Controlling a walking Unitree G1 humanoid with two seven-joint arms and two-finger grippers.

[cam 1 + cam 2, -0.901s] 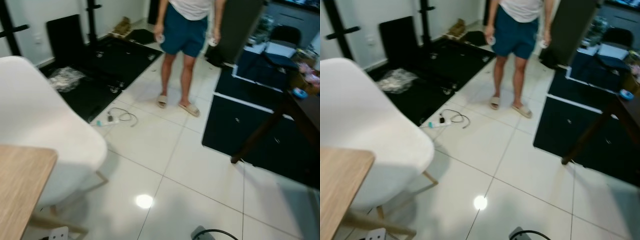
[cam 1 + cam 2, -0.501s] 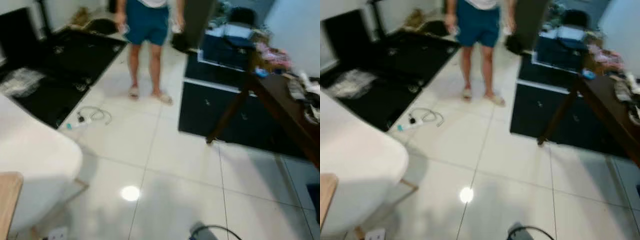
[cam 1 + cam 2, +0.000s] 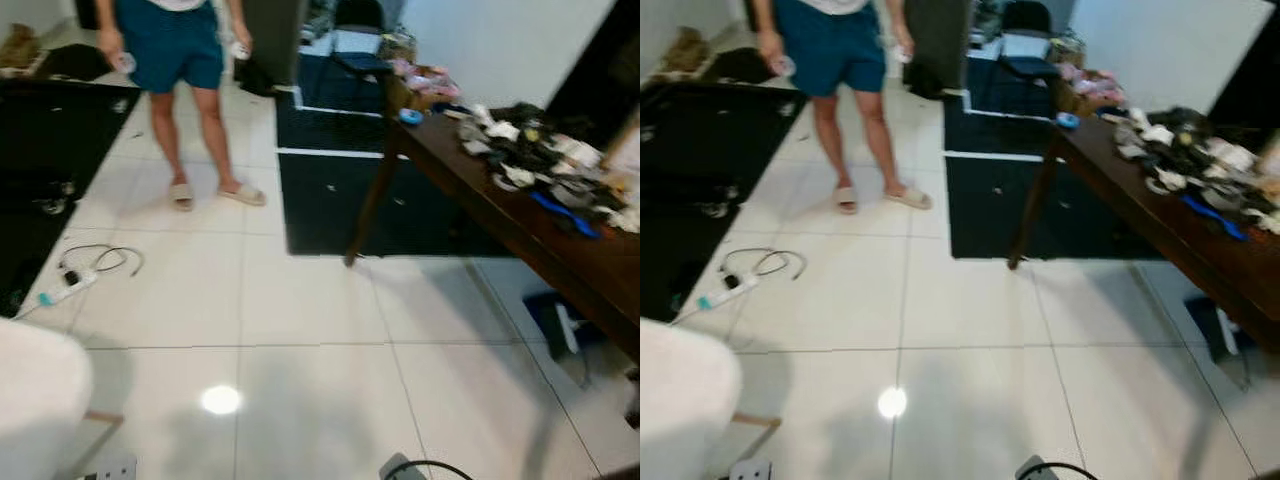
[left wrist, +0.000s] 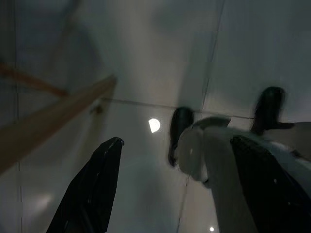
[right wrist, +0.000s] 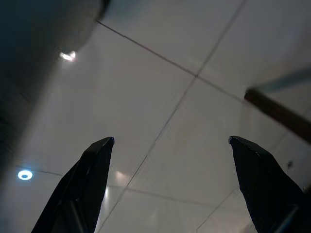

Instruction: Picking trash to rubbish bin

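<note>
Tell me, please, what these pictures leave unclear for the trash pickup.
- Items on the dark table: eye views too blurred to name them.
- Person: cut off above the waist by the top edge.
- White chair: cut by the left edge.
- Blue object under the table: partly hidden.

No legible text, label, brand, number or sign anywhere. The items heaped on the dark brown wooden desk (image 3: 560, 250) at right are too blurred to show any print. The white power strip with grey cable (image 3: 66, 289) on the white tiled floor (image 3: 320, 340) at left carries no readable marking. The small white object (image 3: 750, 468) at the near edge of the floor is too small and blurred to read. Both wrist views are dim and show tile, no lettering.
</note>
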